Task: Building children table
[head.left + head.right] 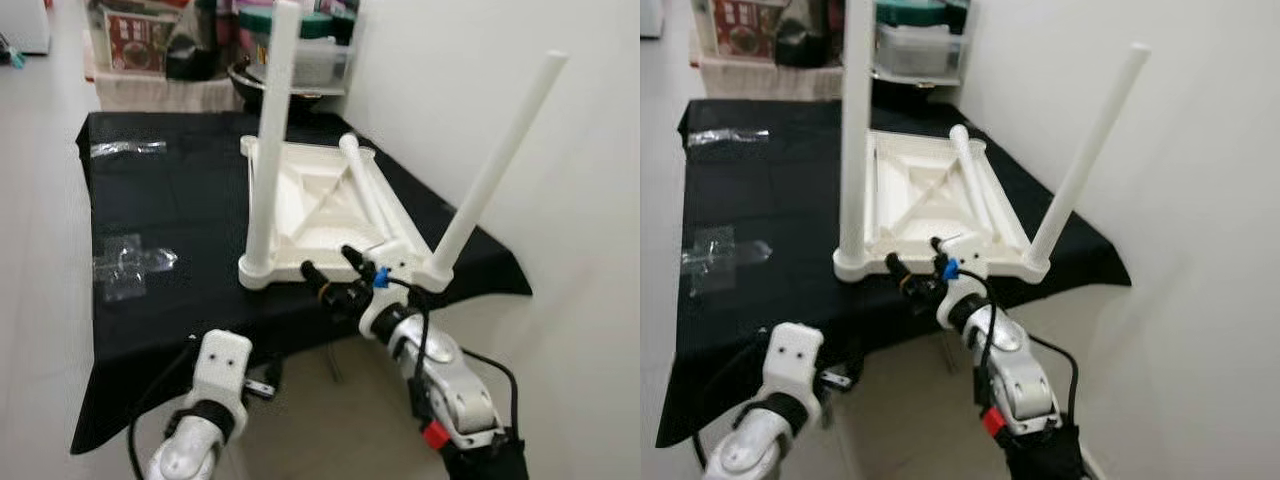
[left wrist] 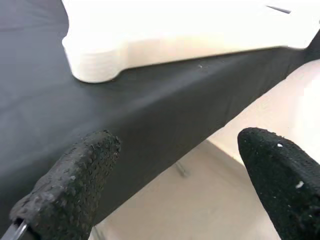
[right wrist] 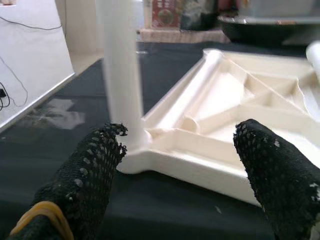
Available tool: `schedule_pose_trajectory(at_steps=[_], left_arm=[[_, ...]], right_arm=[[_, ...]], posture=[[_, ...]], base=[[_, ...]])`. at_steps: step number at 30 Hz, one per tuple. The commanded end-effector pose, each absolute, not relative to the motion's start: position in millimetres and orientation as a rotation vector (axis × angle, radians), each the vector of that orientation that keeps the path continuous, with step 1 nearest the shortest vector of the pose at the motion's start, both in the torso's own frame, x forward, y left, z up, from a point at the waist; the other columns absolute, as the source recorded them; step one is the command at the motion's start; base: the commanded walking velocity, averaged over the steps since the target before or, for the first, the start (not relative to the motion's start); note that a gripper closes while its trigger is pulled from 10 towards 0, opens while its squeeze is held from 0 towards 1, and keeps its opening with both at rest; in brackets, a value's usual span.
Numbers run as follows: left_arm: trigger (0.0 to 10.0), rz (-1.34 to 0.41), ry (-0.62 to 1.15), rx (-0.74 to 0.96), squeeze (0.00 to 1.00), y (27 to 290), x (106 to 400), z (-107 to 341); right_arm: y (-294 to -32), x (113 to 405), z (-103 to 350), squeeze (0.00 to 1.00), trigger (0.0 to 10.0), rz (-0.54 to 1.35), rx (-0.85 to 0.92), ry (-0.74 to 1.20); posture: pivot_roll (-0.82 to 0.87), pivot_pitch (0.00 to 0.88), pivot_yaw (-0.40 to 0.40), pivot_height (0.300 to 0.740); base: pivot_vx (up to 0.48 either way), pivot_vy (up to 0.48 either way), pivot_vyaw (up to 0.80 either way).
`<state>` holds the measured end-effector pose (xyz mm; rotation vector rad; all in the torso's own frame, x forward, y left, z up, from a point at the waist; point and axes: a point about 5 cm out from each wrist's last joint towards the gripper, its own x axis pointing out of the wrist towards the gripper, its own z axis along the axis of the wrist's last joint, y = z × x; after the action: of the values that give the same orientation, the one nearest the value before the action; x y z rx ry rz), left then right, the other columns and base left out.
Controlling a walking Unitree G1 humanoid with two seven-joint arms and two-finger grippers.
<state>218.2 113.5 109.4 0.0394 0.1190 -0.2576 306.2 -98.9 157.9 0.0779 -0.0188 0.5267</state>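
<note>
Right wrist view, upturned white tabletop [image 3: 235, 115] (hollow).

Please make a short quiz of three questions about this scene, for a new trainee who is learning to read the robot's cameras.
1. True or false: two legs already stand upright in the white tabletop.
2. Where does the loose leg lie? A) on the floor B) across the upturned tabletop C) in the left gripper
3. Fill in: the right gripper hovers open at the tabletop's near ____.

Key: 1 true: the near-left leg and the near-right leg. 2 B. 3 edge.
</note>
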Motion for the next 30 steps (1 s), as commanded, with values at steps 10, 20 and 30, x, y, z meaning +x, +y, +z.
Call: schedule_pose_trajectory(at_steps=[10, 20, 30], left_arm=[[10.0, -0.254, 0.136, 0.033, 0.0, 115.3, 215.4, 107.5], [10.0, -0.254, 0.126, 0.019, 0.0, 115.7, 214.1, 109.3], [10.0, -0.232, 0.104, 0.021, 0.0, 117.7, 211.7, 114.2]], right_arm=[[-100.0, 314.3, 163.3, 0.0, 10.0, 0.452, 0.033, -0.08], [-98.5, 336.8, 184.2, 0.0, 10.0, 0.476, 0.143, -0.082], [-63.6, 359.9, 205.8, 0.0, 10.0, 0.607, 0.12, -0.107]], posture=[[0.12, 0.078, -0.16, 0.74], [0.12, 0.084, -0.158, 0.74], [0.13, 0.104, -0.17, 0.74]], base=[[0.0, 0.0, 0.48], [0.0, 0.0, 0.0], [0.0, 0.0, 0.0]])
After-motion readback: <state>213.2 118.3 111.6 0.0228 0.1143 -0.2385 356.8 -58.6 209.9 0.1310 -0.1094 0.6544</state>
